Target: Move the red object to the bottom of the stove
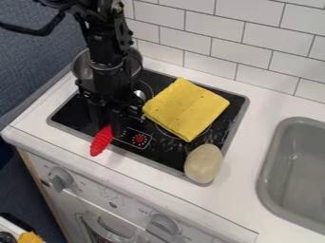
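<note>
The black gripper (pixel 107 124) hangs down over the left front part of the black stove top (pixel 166 153). Directly at its lower end is the red object (pixel 101 141), long and ridged, slanting with its lower tip toward the front left. The tip reaches past the stove's front edge, over the white counter rim. The gripper covers the area around the object's upper end, and whether it holds the object cannot be made out.
A folded yellow cloth (pixel 185 109) lies on the stove's right half. A pale oval object (pixel 204 163) sits at its front right corner. Behind the gripper stands a metal pot (pixel 81 65). A grey sink (pixel 273 156) is at the right, a tiled wall (pixel 238 52) behind.
</note>
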